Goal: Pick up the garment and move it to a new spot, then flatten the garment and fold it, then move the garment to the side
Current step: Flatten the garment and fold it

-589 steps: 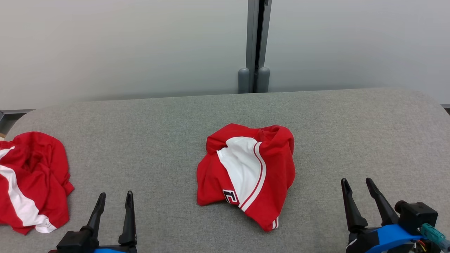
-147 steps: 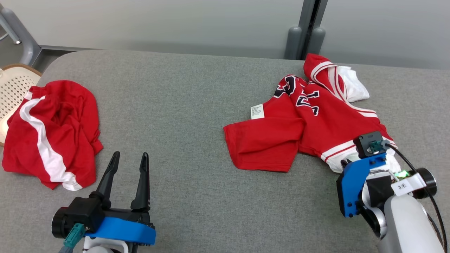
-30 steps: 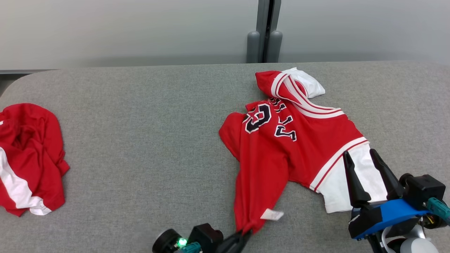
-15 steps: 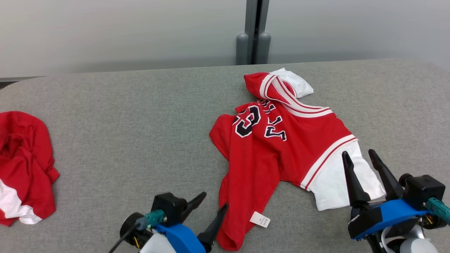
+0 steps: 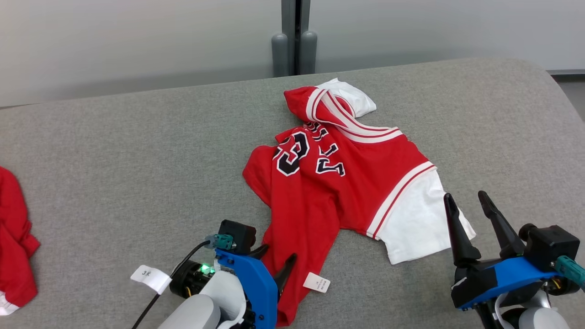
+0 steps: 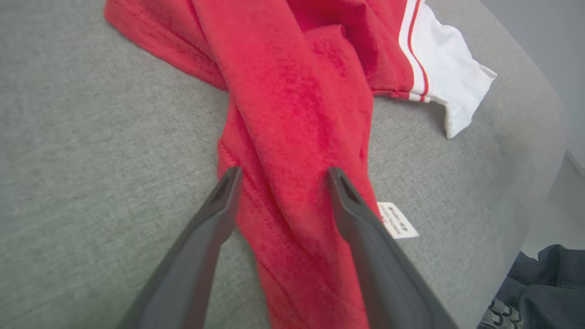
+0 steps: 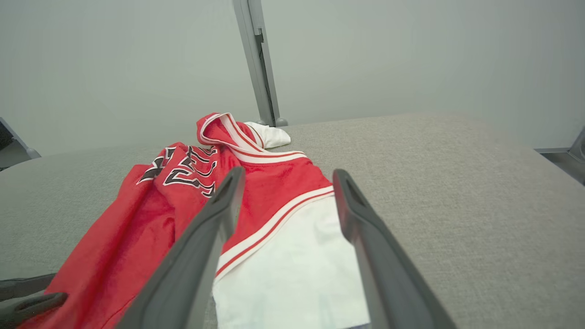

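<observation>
Left tool (image 5: 279, 254) let go of the jersey (image 5: 338, 183) earlier: jaws now spread wide over its red tail, nothing gripped. Right tool (image 5: 464, 195) wide open too, empty, tips at the white panel's near edge. Jersey lies right of centre on the counter (image 5: 137, 160), half spread, collar end bunched. Long axis runs far to near and ends at left tool. Left arm nearer the tail, right nearer the white panel

A grey fabric-covered table (image 5: 114, 151) with rounded corners spreads from 9 to 3 o'clock. Behind it stands a plain pale wall (image 5: 137, 41), split at 12 o'clock by a grey post (image 5: 295, 27). Grey floor (image 5: 577, 84) shows at 2 o'clock. The light is soft and even.
</observation>
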